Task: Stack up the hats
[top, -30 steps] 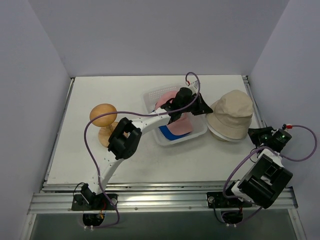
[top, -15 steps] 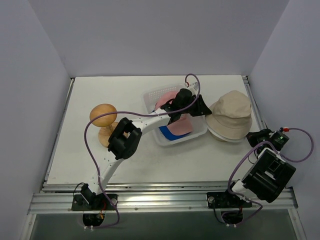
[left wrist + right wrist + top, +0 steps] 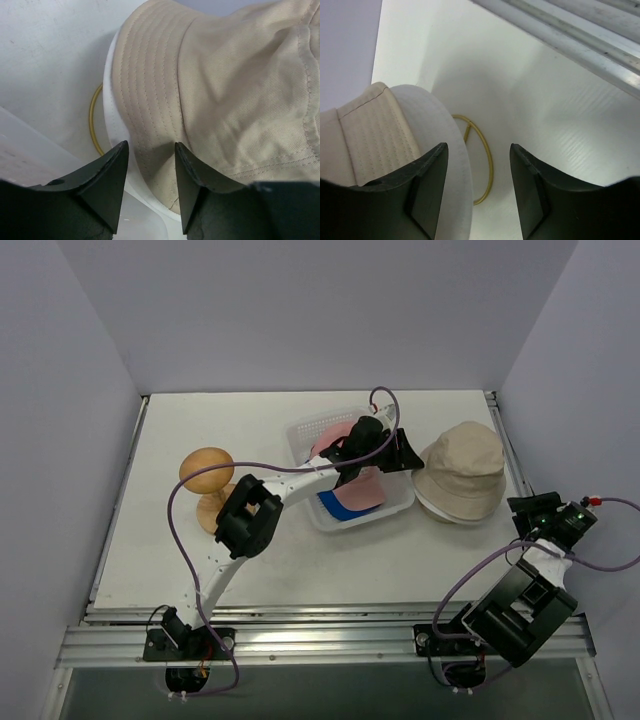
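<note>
The beige bucket hat (image 3: 465, 465) sits on a whitish hat (image 3: 437, 502) at the right of the table, over a gold wire ring (image 3: 487, 160). My left gripper (image 3: 412, 458) is open at the bucket hat's left brim; in the left wrist view its fingers (image 3: 150, 150) bracket the beige brim edge (image 3: 225, 90) and the white brim (image 3: 112, 100). My right gripper (image 3: 522, 506) is open and empty beside the white brim (image 3: 447, 150), with the ring between its jaws. The pink cap (image 3: 335, 435) and the blue cap (image 3: 350, 502) lie in the basket, partly hidden by the left arm.
The clear lattice basket (image 3: 400, 502) stands mid-table under the left arm. An orange-brown wooden dome on a stand (image 3: 206, 470) is at the left. The right table edge and its metal rail (image 3: 580, 35) run close to the right gripper.
The right arm has swung outward to the right, its wrist now nearer the table's right edge. The left arm and the hats have barely moved.
</note>
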Controlling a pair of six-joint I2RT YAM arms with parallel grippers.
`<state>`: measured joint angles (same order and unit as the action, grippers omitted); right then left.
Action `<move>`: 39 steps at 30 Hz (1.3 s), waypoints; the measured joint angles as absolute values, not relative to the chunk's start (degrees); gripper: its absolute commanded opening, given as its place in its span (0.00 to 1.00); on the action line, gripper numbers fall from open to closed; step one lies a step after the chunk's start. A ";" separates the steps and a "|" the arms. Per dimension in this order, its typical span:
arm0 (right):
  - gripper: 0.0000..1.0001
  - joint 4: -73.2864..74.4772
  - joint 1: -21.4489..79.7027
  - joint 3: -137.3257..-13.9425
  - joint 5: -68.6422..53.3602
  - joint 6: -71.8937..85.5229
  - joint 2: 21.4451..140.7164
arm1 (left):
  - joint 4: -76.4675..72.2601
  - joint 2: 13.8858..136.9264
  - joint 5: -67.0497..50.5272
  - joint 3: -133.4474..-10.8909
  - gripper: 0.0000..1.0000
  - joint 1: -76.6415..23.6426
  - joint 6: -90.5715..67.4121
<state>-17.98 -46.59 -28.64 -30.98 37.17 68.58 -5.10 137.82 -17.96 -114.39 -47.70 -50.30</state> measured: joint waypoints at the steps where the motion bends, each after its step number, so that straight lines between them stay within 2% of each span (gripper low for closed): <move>1: 0.49 -17.61 -47.42 -28.64 -31.29 37.19 68.58 | -4.84 137.82 -18.02 -114.59 0.47 -47.68 -50.33; 7: 0.53 -18.09 -52.01 -28.62 -35.77 38.00 68.73 | -3.92 137.82 -18.04 -116.68 0.46 -47.51 -50.30; 18: 0.57 -27.11 -51.92 -28.60 -43.27 45.06 67.44 | -2.96 137.82 -18.02 -117.54 0.45 -47.51 -50.30; 29: 0.54 -37.82 -48.10 -28.60 -46.35 51.37 73.23 | -2.74 137.82 -18.02 -117.54 0.45 -47.51 -50.33; 34: 0.53 -44.84 -47.92 -27.90 -47.31 54.76 76.14 | -3.05 137.82 -18.17 -117.54 0.42 -47.51 -50.83; 39: 0.54 -48.86 -47.24 -27.57 -47.75 56.21 78.46 | -3.05 137.82 -18.11 -117.54 0.47 -47.51 -51.05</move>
